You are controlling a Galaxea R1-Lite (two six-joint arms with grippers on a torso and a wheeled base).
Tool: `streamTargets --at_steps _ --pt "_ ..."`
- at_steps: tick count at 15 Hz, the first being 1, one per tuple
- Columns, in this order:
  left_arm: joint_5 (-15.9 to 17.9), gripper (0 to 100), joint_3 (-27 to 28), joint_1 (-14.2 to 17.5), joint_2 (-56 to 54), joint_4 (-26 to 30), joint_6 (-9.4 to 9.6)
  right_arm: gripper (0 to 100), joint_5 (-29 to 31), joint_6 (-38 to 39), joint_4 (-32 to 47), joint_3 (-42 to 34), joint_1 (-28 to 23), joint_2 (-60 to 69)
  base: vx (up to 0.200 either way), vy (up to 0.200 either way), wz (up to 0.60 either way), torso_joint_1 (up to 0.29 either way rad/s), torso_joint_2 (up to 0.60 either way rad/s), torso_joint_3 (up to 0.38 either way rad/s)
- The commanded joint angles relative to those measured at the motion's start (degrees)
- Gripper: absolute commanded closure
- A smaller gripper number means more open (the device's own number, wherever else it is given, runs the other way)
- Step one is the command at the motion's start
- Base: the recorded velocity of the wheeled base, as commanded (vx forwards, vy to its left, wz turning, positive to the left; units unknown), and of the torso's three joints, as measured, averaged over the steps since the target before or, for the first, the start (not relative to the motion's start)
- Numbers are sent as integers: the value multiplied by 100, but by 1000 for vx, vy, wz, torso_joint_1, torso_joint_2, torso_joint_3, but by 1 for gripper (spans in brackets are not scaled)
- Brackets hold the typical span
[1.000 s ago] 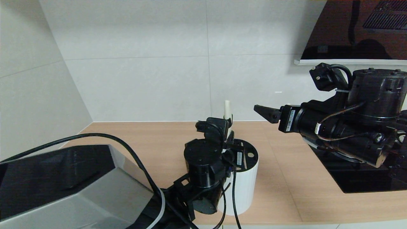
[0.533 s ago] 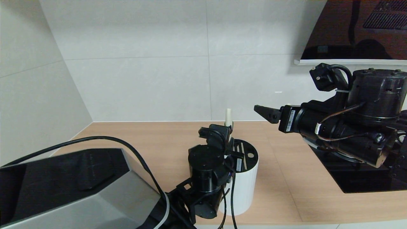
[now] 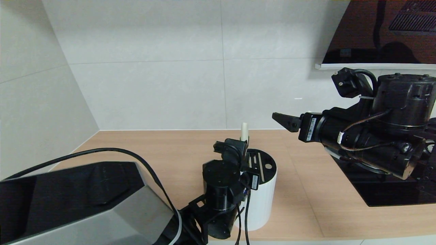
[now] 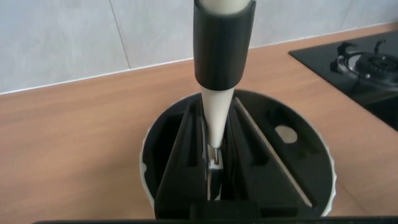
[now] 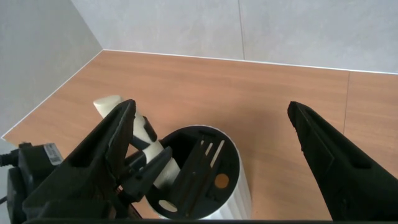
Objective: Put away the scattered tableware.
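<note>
- Left hand (image 3: pixel 242 149): clamped on a utensil (image 3: pixel 244 130) with a cream handle, directly over the holder.
- Utensil: upright, lower end in a slot of the holder's black top.
- Holder (image 3: pixel 262 200): white cylinder, standing on the desk (image 3: pixel 163 146).
- Right hand (image 5: pixel 210 107): spread wide, raised beside the holder, carrying nothing.

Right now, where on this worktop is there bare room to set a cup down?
The worktop is bare between the wall corner and the white holder, and along the strip between that holder and the black cooktop. It is crowded at the holder itself, where the left pincer grips a cream-handled utensil at its slots.
</note>
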State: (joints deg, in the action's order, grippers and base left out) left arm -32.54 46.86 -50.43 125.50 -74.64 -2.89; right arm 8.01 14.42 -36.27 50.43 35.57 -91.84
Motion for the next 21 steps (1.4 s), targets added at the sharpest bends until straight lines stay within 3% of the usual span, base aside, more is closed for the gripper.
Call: streamTargets --at_steps 1,4,5,14,17,18,21 --pt "2 100 -1 -2 36 2 -1 0 -1 -1 -3 -7 2 -9 0 0 0 0 0 0" --pt "2 100 -10 -2 45 2 -1 0 -1 -1 -3 -7 2 0 0 0 0 0 0 0" --pt "2 0 -19 -2 45 2 -1 0 -1 -1 -3 -16 2 0 0 0 0 0 0 0" --pt "72 0 -125 -37 -342 -94 -36 0 8 -1 -3 -16 2 26 0 0 0 0 0 0" --pt "450 0 -511 -90 -870 -367 -45 0 8 -1 -3 -7 2 53 0 0 0 0 0 0" --pt "775 0 -863 -98 -1379 -463 -45 0 16 -10 -3 -16 2 61 0 0 0 0 0 0" --pt "1021 0 -1364 -63 -2214 -472 -36 0 25 -27 -3 -86 -6 184 0 0 0 0 0 0"
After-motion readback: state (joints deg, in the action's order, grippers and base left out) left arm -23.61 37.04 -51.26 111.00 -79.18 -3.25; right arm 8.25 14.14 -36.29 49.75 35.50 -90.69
